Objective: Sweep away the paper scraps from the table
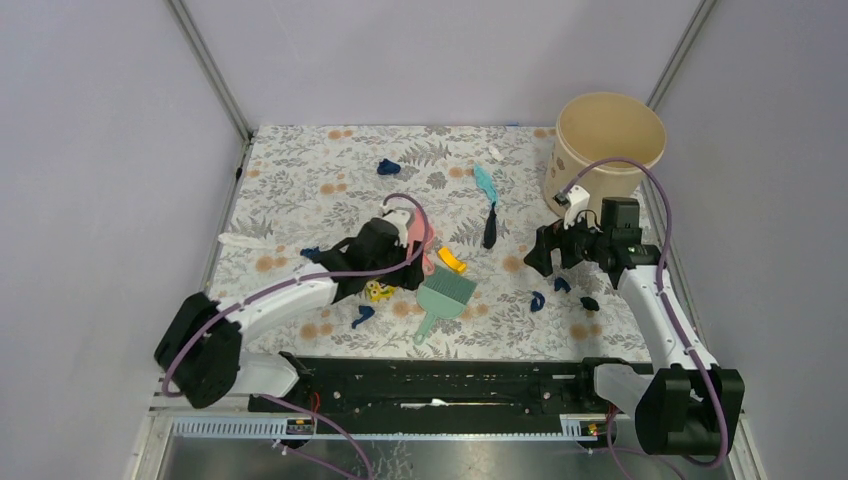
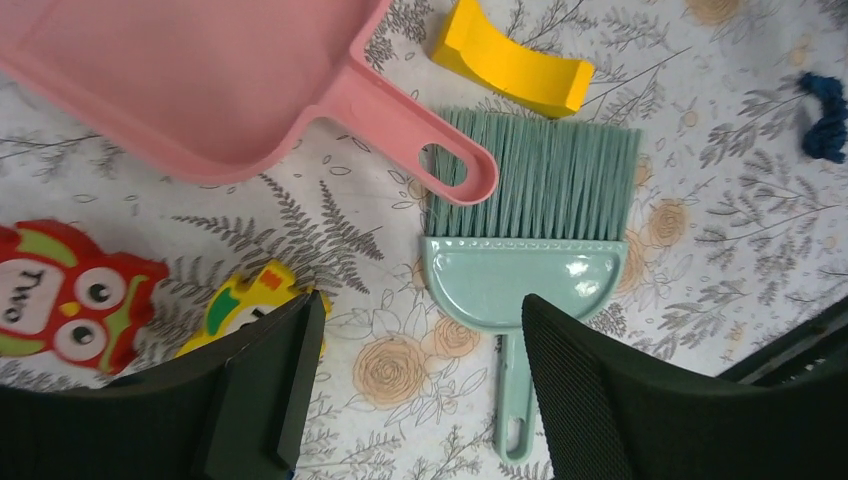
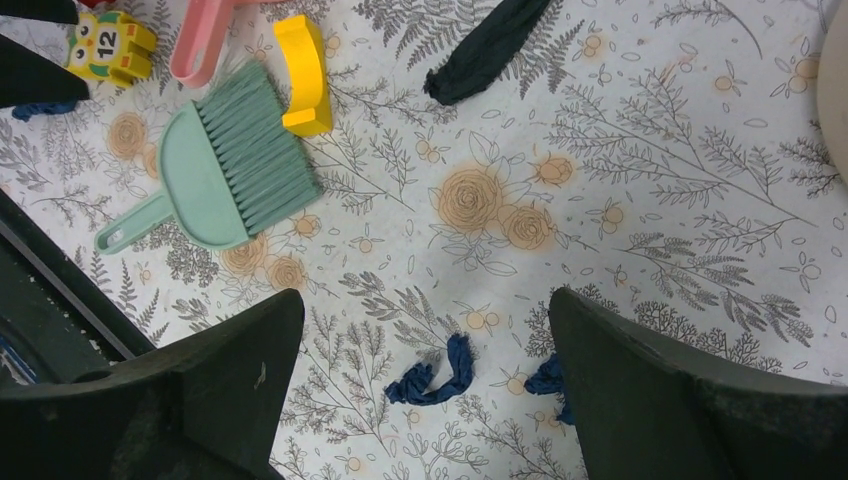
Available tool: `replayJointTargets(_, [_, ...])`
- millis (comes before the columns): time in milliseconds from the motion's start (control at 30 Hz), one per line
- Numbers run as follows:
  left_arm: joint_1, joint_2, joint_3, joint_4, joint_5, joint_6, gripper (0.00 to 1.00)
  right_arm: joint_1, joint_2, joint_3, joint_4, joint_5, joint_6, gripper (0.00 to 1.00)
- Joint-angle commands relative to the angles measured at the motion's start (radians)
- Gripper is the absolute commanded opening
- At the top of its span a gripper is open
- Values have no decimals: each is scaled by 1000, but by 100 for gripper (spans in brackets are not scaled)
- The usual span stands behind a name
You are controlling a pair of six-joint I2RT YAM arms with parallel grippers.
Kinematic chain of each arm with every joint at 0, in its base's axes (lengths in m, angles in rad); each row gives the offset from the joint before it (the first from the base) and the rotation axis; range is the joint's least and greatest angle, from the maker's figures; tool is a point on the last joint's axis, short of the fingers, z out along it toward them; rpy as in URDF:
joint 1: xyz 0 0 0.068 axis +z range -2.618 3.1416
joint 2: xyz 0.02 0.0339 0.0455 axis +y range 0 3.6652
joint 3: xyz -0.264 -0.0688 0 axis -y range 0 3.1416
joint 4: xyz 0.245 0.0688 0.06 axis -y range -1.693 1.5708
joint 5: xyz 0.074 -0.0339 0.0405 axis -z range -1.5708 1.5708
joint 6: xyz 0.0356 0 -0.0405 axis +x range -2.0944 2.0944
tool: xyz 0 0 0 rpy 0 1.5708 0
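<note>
left gripper (image 2: pixel 420 315): mine, open, green brush (image 2: pixel 520 270) right under it | right gripper (image 3: pixel 425 300): mine, wide open, blue paper scraps (image 3: pixel 435 372) on the surface (image 3: pixel 650 200) just below it

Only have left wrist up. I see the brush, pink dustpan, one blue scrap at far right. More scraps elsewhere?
Observer: Yes. The top view shows a navy scrap alone near the far edge of the table.
Operator: Where's the right arm?
Observer: Right gripper is open, hovering over navy scraps to the right of the brush.
Operator: Any bin around?
Observer: A beige bucket stands at the far right corner.
</note>
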Motion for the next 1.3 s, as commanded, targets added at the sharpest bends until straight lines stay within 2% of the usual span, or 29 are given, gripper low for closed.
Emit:
replayJointTargets(0, [-45, 109, 48, 72, -65, -35, 76, 8, -7, -26, 42, 21, 3, 100])
replayJointTargets(267, [-100, 210, 52, 144, -85, -10, 72, 40, -49, -33, 39, -4, 20, 100])
replayJointTargets(367, [-110, 242, 56, 170, -158, -28, 66, 40, -61, -37, 39, -6, 19, 100])
replayJointTargets(600, [-156, 314, 84, 246, -253, -34, 64, 40, -42, -29, 32, -28, 19, 100])
replayJointTargets(733, [-159, 377, 119, 240, -245, -30, 62, 40, -34, -30, 24, -36, 11, 100])
replayJointTargets(867, [-160, 417, 143, 219, -229, -34, 56, 40, -29, -26, 16, -49, 10, 100])
replayJointTargets(1133, [-165, 441, 140, 216, -207, -43, 47, 40, -27, -25, 14, -48, 8, 100])
replayJointTargets(1267, [-173, 447, 137, 216, -187, -45, 39, 40, -32, -27, 16, -44, 8, 100])
